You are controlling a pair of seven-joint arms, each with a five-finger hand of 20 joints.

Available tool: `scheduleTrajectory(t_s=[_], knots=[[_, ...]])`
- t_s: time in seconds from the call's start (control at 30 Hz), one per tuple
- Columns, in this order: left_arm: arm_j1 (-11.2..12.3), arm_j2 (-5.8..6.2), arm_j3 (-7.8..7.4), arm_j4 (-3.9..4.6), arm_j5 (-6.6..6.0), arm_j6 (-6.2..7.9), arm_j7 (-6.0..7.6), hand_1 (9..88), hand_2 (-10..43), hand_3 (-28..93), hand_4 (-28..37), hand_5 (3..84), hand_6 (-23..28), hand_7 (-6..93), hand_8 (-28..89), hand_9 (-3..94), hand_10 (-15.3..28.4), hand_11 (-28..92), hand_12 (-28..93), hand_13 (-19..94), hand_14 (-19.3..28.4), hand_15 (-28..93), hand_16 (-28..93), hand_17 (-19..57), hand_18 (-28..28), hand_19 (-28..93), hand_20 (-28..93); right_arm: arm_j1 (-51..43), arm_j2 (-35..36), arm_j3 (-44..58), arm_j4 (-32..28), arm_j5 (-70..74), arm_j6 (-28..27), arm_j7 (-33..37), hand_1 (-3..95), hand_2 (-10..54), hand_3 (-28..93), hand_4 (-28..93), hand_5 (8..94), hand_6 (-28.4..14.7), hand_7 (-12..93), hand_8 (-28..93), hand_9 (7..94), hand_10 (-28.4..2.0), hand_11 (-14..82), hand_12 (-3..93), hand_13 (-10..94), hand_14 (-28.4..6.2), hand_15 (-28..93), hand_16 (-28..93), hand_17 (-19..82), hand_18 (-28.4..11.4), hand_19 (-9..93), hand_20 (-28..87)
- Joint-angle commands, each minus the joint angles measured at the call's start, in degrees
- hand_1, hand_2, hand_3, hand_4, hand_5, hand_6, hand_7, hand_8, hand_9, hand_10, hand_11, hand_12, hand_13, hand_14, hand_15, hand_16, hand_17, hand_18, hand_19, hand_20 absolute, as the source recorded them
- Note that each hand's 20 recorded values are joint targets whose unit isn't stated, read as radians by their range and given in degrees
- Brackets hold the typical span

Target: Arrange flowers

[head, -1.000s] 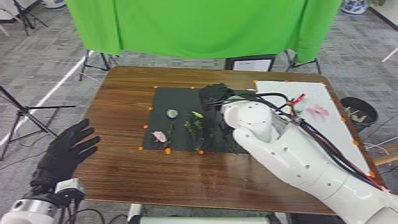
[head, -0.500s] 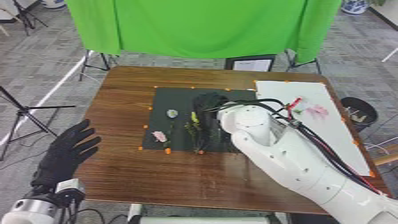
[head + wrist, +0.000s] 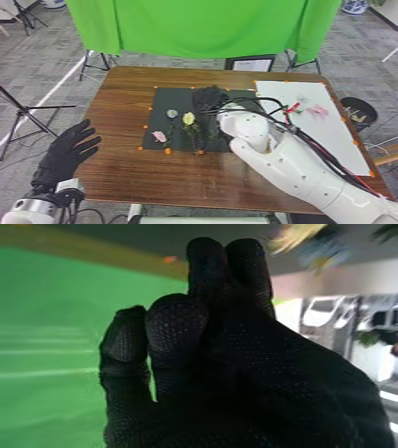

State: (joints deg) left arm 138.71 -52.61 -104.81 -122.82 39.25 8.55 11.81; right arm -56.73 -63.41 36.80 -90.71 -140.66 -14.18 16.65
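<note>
Brown table, dark mat; right hand (black-gloved) near the yellow flower.

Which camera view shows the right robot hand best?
The right wrist view: the right robot hand appears close up there, its glove's mesh texture plain. The head view shows it much smaller, dark against the black mat, making its outline harder to follow.

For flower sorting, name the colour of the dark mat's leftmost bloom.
The bloom is pink, clearest in the head view.
</note>
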Motion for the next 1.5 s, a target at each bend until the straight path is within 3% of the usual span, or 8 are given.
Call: scheduleTrajectory(t_s=[0.03, 0.1, 0.13, 0.2, 0.5, 0.87, 1.2, 1.5], knots=[[0.66, -0.43, -0.15, -0.03, -0.02, -0.43, -0.26, 26.8, -1.5, 70, -26.9, 26.4, 4.2, 25.2, -13, 23.8, 11.9, 22, 19, 20, 16.1, 33, 0, -9.6, 22.6, 42, 9, -0.47, 3.97, 4.71, -2.81, 1.81, 0.34, 3.64, 35.9, 2.2, 93, -20, 58.5, 0.5, 40, -2, 68.8, -7.9, 21.8, 31.6, 60, -7.2, 73, 37, 24, -20.7, 78, 53], [0.86, -0.63, -0.30, -0.12, -0.08, -0.30, -0.22, 26.8, -1.5, 70, -26.9, 26.4, 4.3, 25.2, -13, 23.8, 11.7, 22, 19, 20, 16.1, 33, 0, -9.6, 22.6, 42, 9, -0.84, 5.78, 5.74, -3.27, 2.23, 0.04, 5.45, 33.9, 0.9, 93, -22, 55.0, -0.4, 41, 0, 64.9, -8.3, 25.7, 31.7, 58, -7.8, 73, 35, 23, -20.6, 77, 53], [0.95, -0.70, -0.32, -0.19, -0.05, -0.22, -0.18, 26.8, -1.5, 70, -26.8, 26.4, 4.3, 25.1, -13, 23.8, 11.7, 22, 19, 20, 16.1, 33, 0, -9.6, 22.6, 42, 9, -0.93, 6.84, 6.05, -3.25, 2.29, 0.12, 6.74, 30.1, 0.5, 93, -21, 49.7, -0.8, 43, -12, 57.4, -9.4, 32.0, 28.0, 54, -8.7, 74, 29, 22, -20.7, 77, 53], [1.09, -0.86, -0.43, -0.21, -0.04, -0.27, -0.11, 26.8, -1.5, 70, -26.8, 26.4, 4.3, 25.1, -13, 23.7, 11.7, 22, 19, 20, 16.1, 33, 0, -9.6, 22.6, 42, 9, -1.35, 9.06, 6.84, -2.85, 3.03, 1.52, 9.53, 26.6, -2.5, 92, -23, 42.2, -2.0, 43, -18, 47.8, -11.5, 33.9, 26.0, 48, -9.7, 72, 25, 20, -20.8, 76, 53], [1.64, -1.33, -0.87, -0.46, -0.02, 0.08, -0.09, 26.8, -1.5, 70, -26.7, 26.4, 4.2, 25.1, -13, 23.8, 11.8, 22, 19, 20, 16.1, 33, 0, -9.6, 22.7, 42, 9, -2.60, 16.68, 9.90, 2.23, 5.48, 6.68, 20.10, 20.3, -9.5, 87, -28, 24.0, -8.4, 28, -12, 29.1, -17.8, 17.4, 23.8, 34, -13.7, 70, 16, 17, -21.2, 75, 52], [2.10, -1.47, -1.10, -0.61, 0.12, -0.06, -0.07, 26.8, -1.6, 70, -26.7, 26.4, 4.2, 25.2, -13, 23.7, 11.7, 22, 19, 20, 16.2, 33, 0, -9.6, 22.6, 42, 9, -6.29, 21.05, 14.06, 3.53, 9.94, 1.37, 22.33, 22.7, -9.5, 90, -28, 25.7, -10.7, 25, -10, 34.2, -18.2, 14.2, 21.5, 40, -11.9, 75, 15, 18, -21.6, 75, 52], [2.17, -1.31, -1.16, -0.52, -0.05, -0.30, -0.35, 26.9, -1.5, 70, -26.8, 26.3, 4.2, 25.2, -13, 23.8, 11.8, 22, 19, 20, 16.1, 33, 0, -9.6, 22.7, 42, 9, -15.14, 22.23, 20.58, -3.52, 10.35, 1.16, 22.47, 23.5, -9.5, 90, -28, 33.7, -9.8, 31, -13, 41.9, -16.2, 20.3, 20.5, 46, -10.5, 73, 20, 19, -21.6, 76, 52], [1.61, -0.70, -1.02, -0.19, -0.28, -0.54, -0.63, 26.8, -1.5, 70, -26.8, 26.4, 4.3, 25.0, -13, 23.8, 11.7, 22, 19, 20, 16.1, 33, 0, -9.6, 22.6, 42, 9, -16.06, 21.61, 19.75, -1.88, 9.61, 3.80, 21.16, 22.9, -9.5, 88, -28, 40.4, -7.2, 36, -14, 49.5, -14.3, 27.0, 22.1, 51, -9.4, 70, 23, 20, -21.9, 76, 53]])
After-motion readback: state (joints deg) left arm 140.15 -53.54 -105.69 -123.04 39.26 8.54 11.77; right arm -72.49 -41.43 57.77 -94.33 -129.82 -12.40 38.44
